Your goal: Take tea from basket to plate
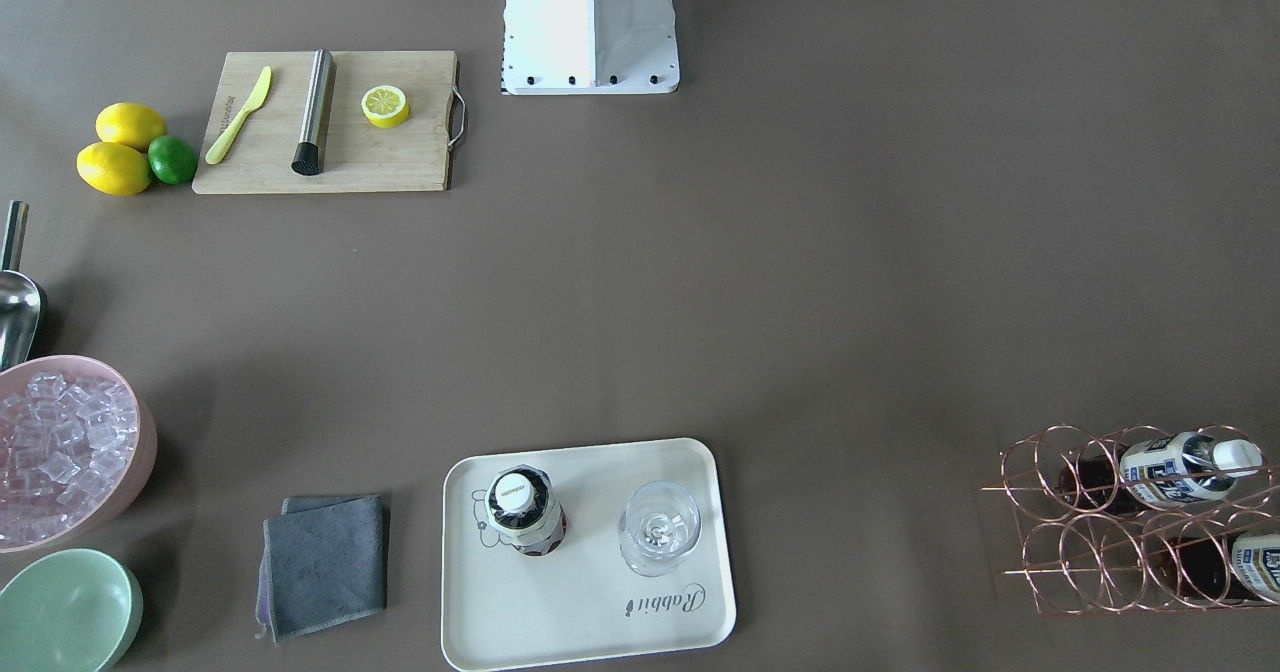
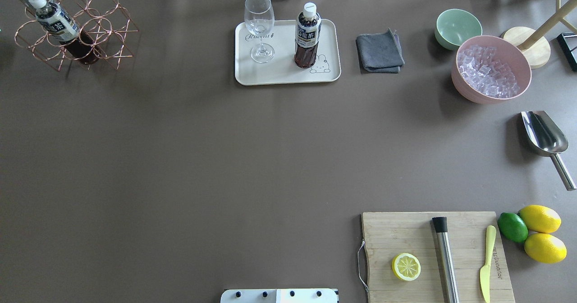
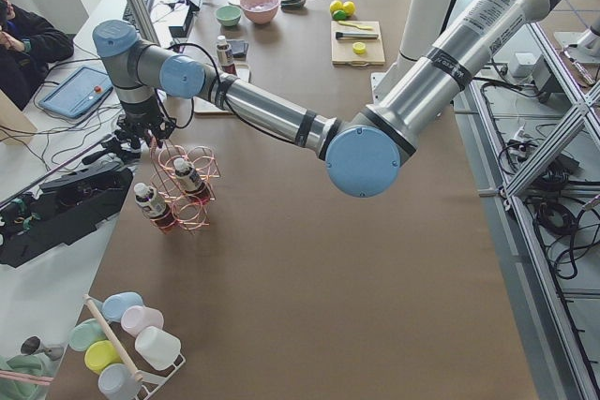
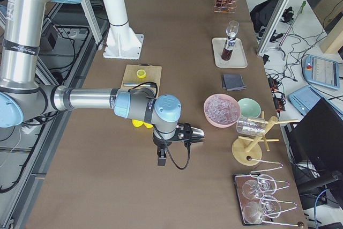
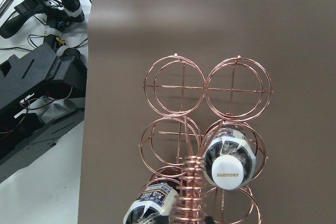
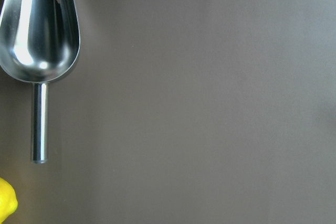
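Note:
One tea bottle (image 2: 307, 37) stands upright on the cream plate (image 2: 279, 75), beside a clear stemmed glass (image 2: 260, 28). It shows there in the front view too (image 1: 522, 512), on the plate (image 1: 600, 612). The copper wire basket (image 2: 103, 28) holds two more tea bottles (image 1: 1180, 467) (image 1: 1260, 562). The left wrist view looks down on the basket (image 5: 176, 83) and a bottle's white cap (image 5: 231, 161). My left gripper (image 3: 141, 133) hovers over the basket's far side; it is nearly closed, probably on the basket's wire. My right gripper (image 4: 196, 134) hangs near the scoop, far from the plate; I cannot tell its state.
A grey cloth (image 2: 379, 51), a mint-green bowl (image 2: 457, 27) and a pink bowl of ice (image 2: 491, 71) lie right of the plate. A metal scoop (image 2: 543, 134), lemons and a lime (image 2: 511, 227) and a cutting board (image 2: 432, 253) with a knife sit near the right side.

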